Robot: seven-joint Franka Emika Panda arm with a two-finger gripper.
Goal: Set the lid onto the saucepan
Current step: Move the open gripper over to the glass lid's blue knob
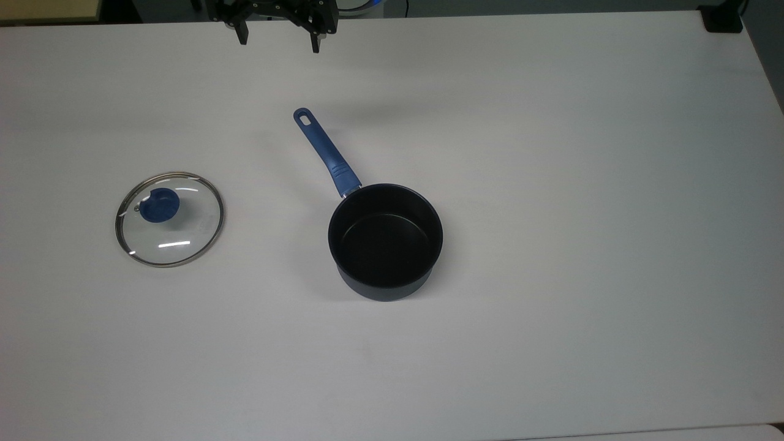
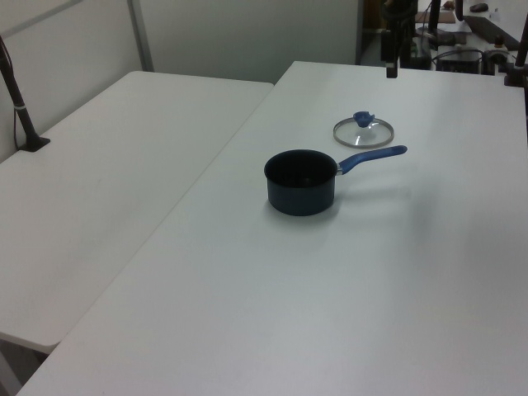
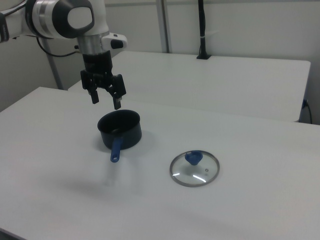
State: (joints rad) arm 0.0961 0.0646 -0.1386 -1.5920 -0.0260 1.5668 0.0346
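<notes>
White tabletop (image 1: 551, 184) fills my feed, with a second white table (image 2: 107, 165) butted against it on the left view's left and pale partition walls behind. My arm (image 3: 65, 20) comes in from the right view's upper left, and its gripper (image 3: 105, 97) hangs in the air above the surface with both fingers (image 3: 93, 95) spread wide and nothing between them. Taking the saucepan (image 1: 384, 242) as my landmark: it stands upright near the middle of the table, black inside, uncovered, its long blue handle (image 1: 324, 153) running toward the top view's upper left. The gripper (image 1: 278, 33) sits beyond the handle's holed end in the top view, cut off by the frame's upper edge so I see little more than the fingers. The lid (image 1: 169, 218) lies flat on the table well apart from the saucepan, to the top view's left of it, knob (image 1: 160, 206) up, and well clear of the gripper. I can see faint marks on the glass near the rim but cannot read them. In the left view the gripper (image 2: 391, 58) is mostly lost against dark clutter at the table's far end.
</notes>
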